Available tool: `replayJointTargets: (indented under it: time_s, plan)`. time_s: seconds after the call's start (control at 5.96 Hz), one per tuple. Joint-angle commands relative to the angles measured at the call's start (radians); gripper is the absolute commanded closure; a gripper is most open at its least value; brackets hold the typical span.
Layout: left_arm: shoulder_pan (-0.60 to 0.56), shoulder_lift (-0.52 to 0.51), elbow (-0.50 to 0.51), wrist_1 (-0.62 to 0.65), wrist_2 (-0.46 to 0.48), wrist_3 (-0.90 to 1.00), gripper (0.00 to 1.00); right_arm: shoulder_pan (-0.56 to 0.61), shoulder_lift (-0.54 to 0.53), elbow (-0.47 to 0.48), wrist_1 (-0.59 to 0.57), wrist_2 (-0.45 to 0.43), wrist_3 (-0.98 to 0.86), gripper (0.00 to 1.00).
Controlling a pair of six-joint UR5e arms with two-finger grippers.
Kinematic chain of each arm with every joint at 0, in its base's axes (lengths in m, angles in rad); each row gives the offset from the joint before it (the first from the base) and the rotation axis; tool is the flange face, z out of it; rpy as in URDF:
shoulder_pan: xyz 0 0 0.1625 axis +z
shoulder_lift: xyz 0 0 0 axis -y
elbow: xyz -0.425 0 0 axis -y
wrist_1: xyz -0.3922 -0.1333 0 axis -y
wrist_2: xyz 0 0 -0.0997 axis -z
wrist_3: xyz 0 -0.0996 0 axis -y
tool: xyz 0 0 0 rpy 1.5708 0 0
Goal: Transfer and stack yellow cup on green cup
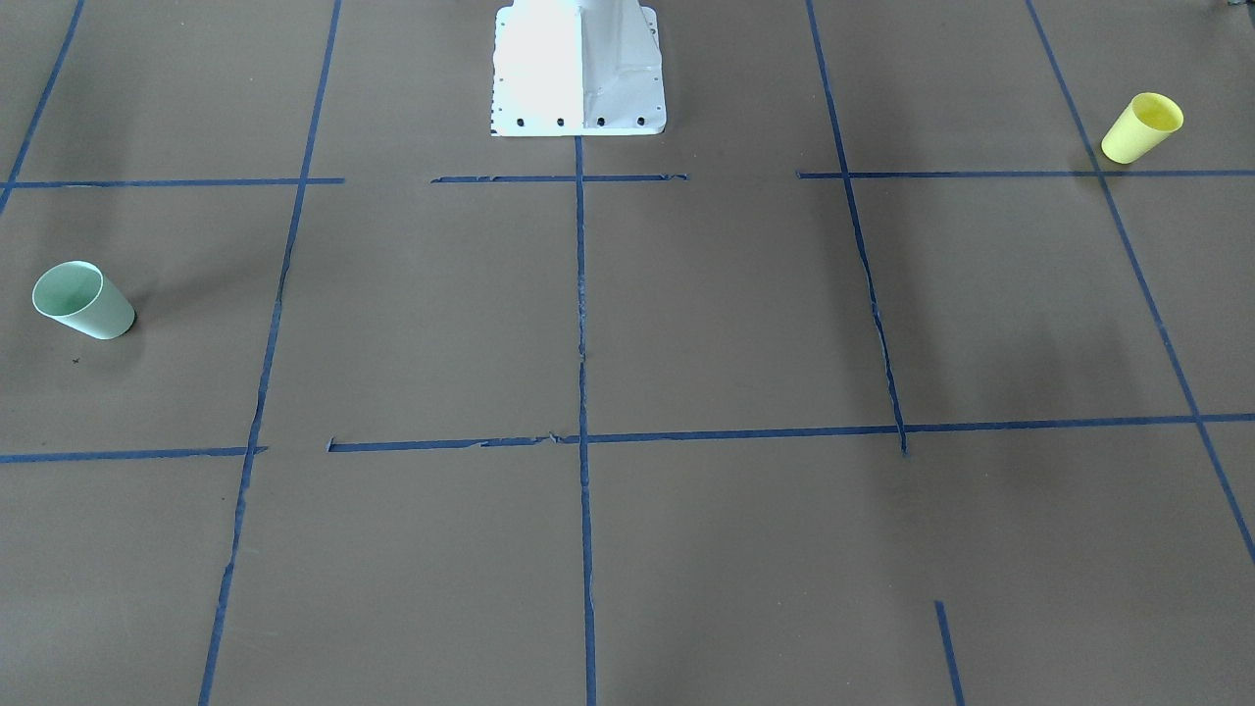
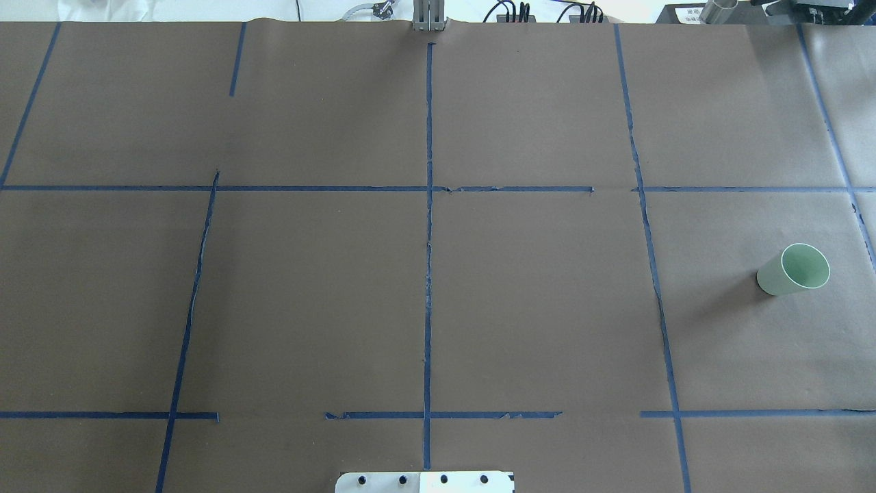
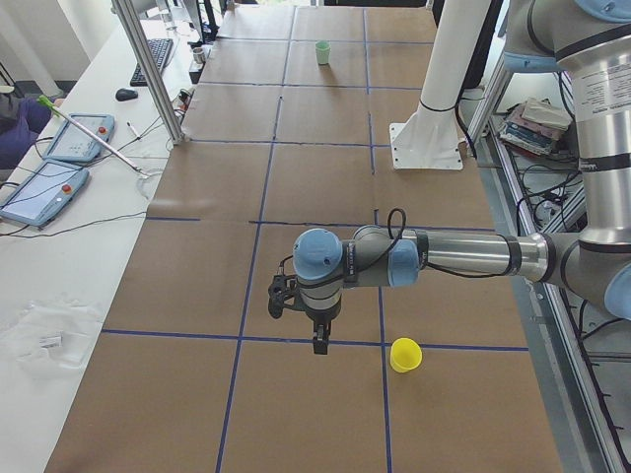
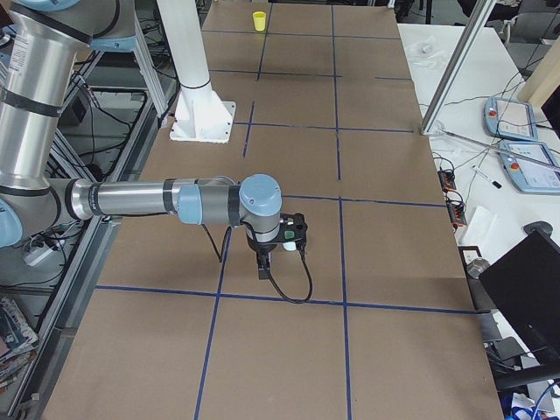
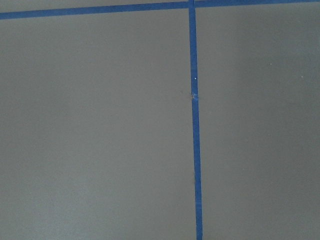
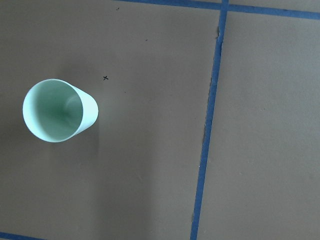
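Observation:
The yellow cup (image 1: 1142, 127) stands upright on the brown table on my left side, and also shows in the side views (image 3: 404, 355) (image 4: 259, 19). The green cup (image 1: 83, 300) stands upright far across on my right side (image 2: 794, 270) (image 3: 322, 51); the right wrist view looks down into the green cup (image 6: 59, 110). My left gripper (image 3: 318, 340) hangs above the table a short way from the yellow cup, apart from it. Over the green cup's area hangs my right gripper (image 4: 262, 267). Whether either gripper is open or shut, I cannot tell.
The white robot base (image 1: 578, 69) stands at the table's middle edge. Blue tape lines (image 2: 429, 239) divide the brown surface. A side bench with tablets (image 3: 79, 138), cables and a metal post (image 3: 148, 69) runs along the far edge. The left wrist view shows only paper and tape.

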Motion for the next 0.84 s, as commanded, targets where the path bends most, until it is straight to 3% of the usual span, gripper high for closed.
replayJointTargets:
  time_s: [0.0, 0.34, 0.67]
  plan:
    - [0.0, 0.002, -0.036, 0.004, 0.001, -0.002, 0.0, 0.0, 0.0, 0.0, 0.0, 0.0, 0.0, 0.0]
    - [0.002, -0.02, -0.054, 0.0, 0.005, -0.012, 0.0, 0.0, 0.0, 0.002, 0.002, 0.0, 0.0, 0.0]
    - [0.0, -0.166, -0.064, -0.008, -0.011, -0.02, 0.0, 0.0, -0.001, 0.008, 0.0, 0.0, 0.0, 0.0]
